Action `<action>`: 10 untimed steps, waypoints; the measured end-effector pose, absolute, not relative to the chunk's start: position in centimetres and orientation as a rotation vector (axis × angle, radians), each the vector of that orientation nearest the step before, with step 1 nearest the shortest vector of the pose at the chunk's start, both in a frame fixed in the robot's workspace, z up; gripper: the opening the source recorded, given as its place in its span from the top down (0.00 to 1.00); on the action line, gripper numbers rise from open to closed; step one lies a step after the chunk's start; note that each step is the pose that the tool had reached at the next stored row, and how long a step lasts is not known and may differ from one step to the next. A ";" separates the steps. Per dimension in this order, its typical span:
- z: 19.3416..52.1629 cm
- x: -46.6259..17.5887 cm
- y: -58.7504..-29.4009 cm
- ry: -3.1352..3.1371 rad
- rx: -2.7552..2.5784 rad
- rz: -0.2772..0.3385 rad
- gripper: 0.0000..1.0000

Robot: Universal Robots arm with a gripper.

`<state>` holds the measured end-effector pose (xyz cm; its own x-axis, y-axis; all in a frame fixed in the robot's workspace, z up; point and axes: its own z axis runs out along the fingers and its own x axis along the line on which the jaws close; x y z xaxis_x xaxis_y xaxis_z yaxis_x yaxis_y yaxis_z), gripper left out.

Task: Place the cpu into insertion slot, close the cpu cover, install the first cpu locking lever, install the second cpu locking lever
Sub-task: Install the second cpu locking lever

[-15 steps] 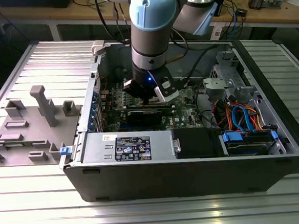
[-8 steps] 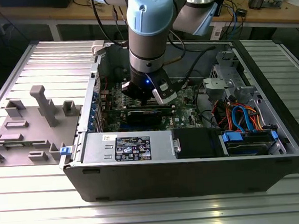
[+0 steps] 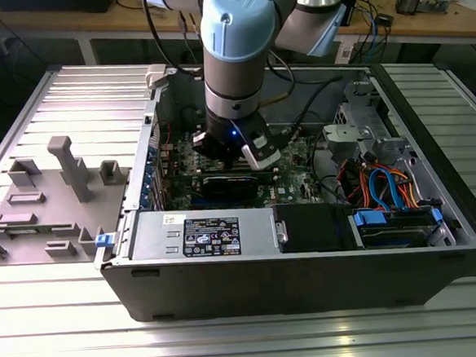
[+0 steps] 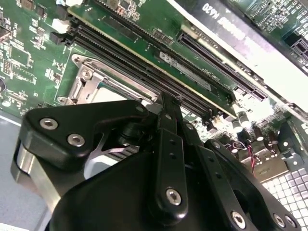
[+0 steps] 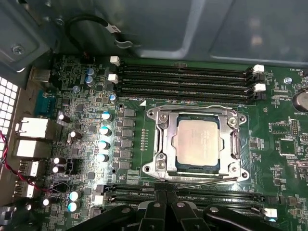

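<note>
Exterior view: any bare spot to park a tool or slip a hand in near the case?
Free: ribbed metal table in front of the PC case, and the strip at the exterior view's right of it. Crowded: inside the case, where the arm hangs over the motherboard; the grey fixture blocks at the exterior view's left.

A square silver-topped cpu (image 5: 197,143) lies flat in the insertion slot (image 5: 166,147) on the green circuit board. The thin silver cpu cover (image 5: 192,113), a windowed frame, lies closed around it, between rows of long black memory slots.
</note>
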<state>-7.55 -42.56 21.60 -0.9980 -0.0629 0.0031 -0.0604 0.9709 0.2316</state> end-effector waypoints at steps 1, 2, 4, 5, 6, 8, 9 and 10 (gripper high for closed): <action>21.6 -7.6 -42.6 -3.107 0.097 -0.372 0.89; 21.5 -7.7 -42.7 -3.107 0.097 -0.380 0.89; 21.5 -7.7 -42.8 -3.104 0.097 -0.400 0.89; 21.5 -7.7 -42.9 -3.103 0.097 -0.410 0.89; 21.5 -7.7 -43.0 -3.102 0.097 -0.414 0.89; 21.2 -7.8 -43.0 -3.102 0.097 -0.419 0.89; 21.1 -7.8 -43.0 -3.101 0.098 -0.421 0.89; 21.0 -7.9 -43.0 -3.101 0.098 -0.424 0.89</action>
<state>-7.87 -43.05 20.96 -0.9980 -0.0632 0.0018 -0.0604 0.9615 0.2683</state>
